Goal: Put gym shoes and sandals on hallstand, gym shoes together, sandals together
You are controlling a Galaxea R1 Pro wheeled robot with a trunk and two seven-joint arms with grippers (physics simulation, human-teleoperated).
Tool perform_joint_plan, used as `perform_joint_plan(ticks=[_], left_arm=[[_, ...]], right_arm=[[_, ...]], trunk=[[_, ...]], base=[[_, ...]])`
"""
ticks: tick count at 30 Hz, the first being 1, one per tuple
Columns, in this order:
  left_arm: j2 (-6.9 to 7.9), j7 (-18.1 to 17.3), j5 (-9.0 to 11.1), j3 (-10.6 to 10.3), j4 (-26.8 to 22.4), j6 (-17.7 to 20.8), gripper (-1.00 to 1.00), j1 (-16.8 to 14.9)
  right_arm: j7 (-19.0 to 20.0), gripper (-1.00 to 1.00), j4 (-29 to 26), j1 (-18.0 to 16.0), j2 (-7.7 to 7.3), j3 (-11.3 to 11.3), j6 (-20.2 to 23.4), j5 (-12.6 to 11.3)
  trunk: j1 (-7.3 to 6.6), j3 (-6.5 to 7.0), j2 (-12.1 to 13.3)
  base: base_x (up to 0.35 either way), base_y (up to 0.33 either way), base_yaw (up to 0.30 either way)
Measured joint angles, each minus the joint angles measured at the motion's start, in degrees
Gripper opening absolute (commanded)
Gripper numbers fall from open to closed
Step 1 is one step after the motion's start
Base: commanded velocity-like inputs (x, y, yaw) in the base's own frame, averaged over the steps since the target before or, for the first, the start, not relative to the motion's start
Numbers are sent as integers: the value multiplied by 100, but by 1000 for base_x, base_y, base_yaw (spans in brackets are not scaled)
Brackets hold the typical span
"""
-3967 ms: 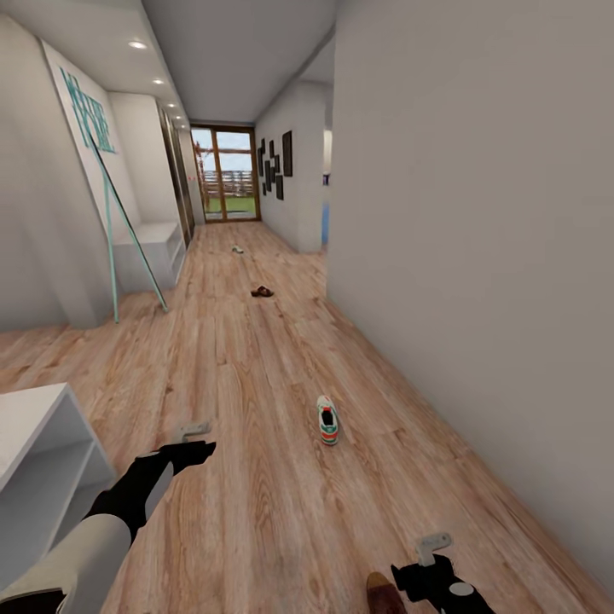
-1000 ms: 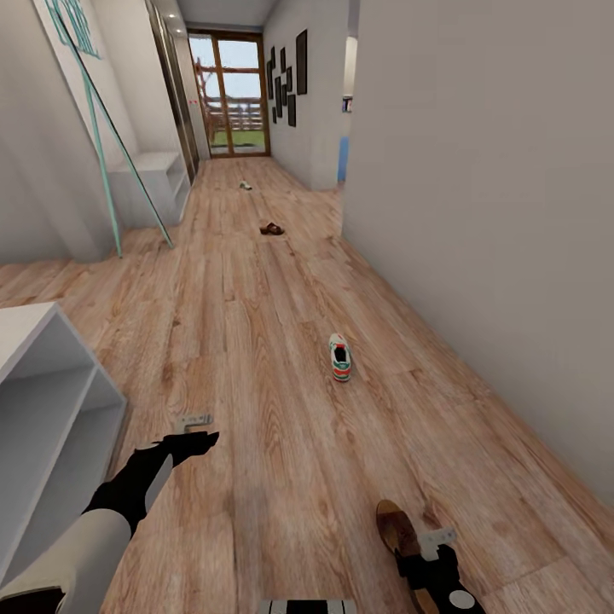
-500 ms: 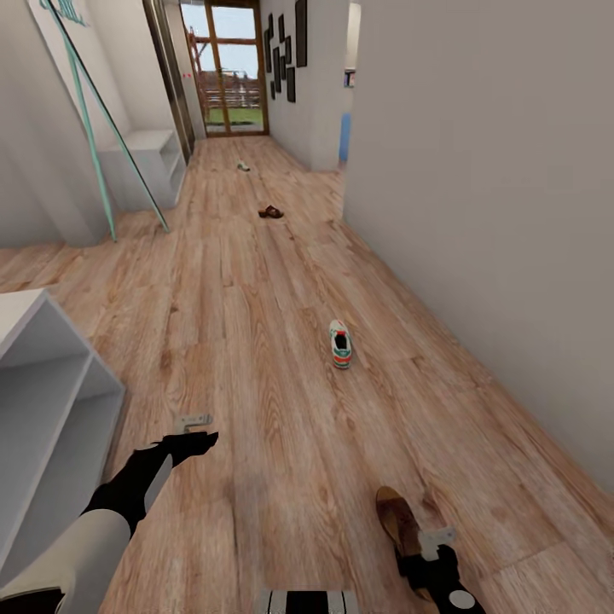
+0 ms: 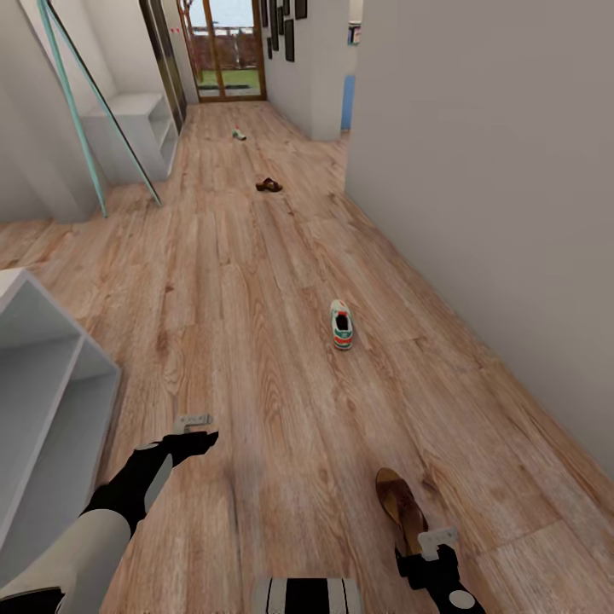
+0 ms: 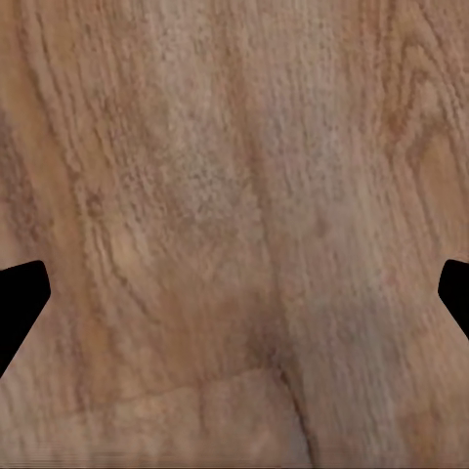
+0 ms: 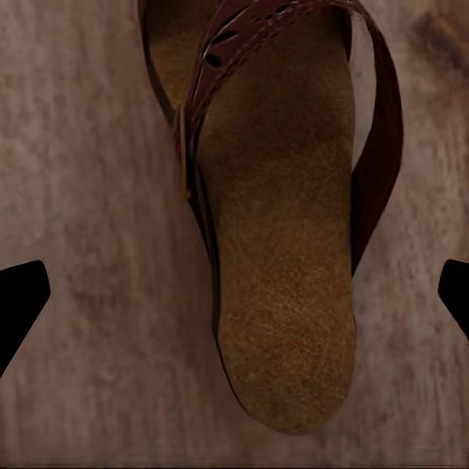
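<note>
One brown sandal [image 4: 401, 503] lies on the corridor floor [image 4: 256, 341] just ahead of my right gripper [image 4: 431, 550]. In the right wrist view this sandal [image 6: 278, 264] lies lengthwise below the open right gripper [image 6: 234, 293], whose black fingertips [image 6: 20, 298] stand wide apart and clear of it. A gym shoe [image 4: 342, 325] sits mid-corridor. Further off lie the second sandal [image 4: 269, 184] and the second gym shoe [image 4: 240, 134]. My left gripper [image 4: 194, 435] hangs open over bare planks [image 5: 234, 195]. The hallstand [image 4: 47, 375] shows at the left edge.
A long grey wall [image 4: 495, 213] runs down the right side. Two teal poles [image 4: 85, 102] lean at the far left beside another white shelf unit [image 4: 132, 128]. A glass door [image 4: 223, 51] closes the corridor's far end.
The head view has tilted down and moved forward, so the near sandal now shows whole by the right gripper. Both arms keep their place in the picture. Nothing has been grasped.
</note>
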Motion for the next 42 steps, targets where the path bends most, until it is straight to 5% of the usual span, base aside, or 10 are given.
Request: perform_joint_plan(ticks=[8,34,42], left_arm=[[-4,-4,0,0,-1,0,100,0],[-5,-23,1,-2,-1,-9,100,17],[-5,-43,0,0,-1,-9,100,17]], right_arm=[[0,100,0,0,0,0,0,0],[-23,100,-18,0,8,-8,0,-2],[-24,100,-18,0,9,-8,0,-3]], trunk=[[21,-250,-11],[20,-285,-11],[41,-499,-22]], base=[[0,0,0],[0,0,-56],[0,0,-2]])
